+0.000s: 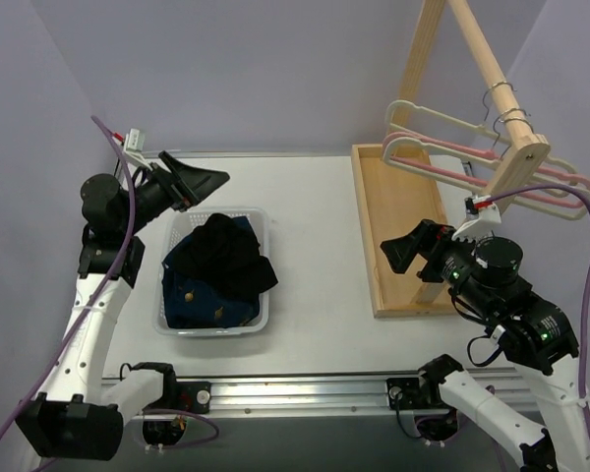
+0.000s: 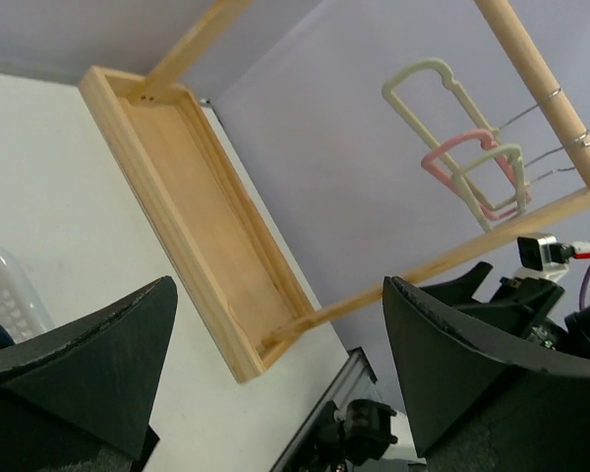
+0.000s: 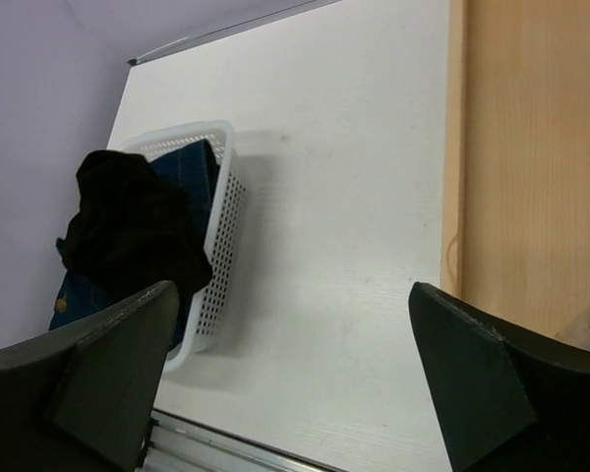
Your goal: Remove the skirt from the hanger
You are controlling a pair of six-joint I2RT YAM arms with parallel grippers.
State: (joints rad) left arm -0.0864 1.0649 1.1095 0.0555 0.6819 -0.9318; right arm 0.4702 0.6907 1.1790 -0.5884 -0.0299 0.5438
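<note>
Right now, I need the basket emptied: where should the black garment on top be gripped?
Pinch the black garment at its raised, bunched crest, coming straight down: the basket walls block side approaches, and it lies heaped on the denim.

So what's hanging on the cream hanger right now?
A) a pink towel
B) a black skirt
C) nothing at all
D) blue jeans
C: the cream hanger is only a bare outline with the wall showing through it, and the black and blue clothes are piled in the white basket on the table.
</note>
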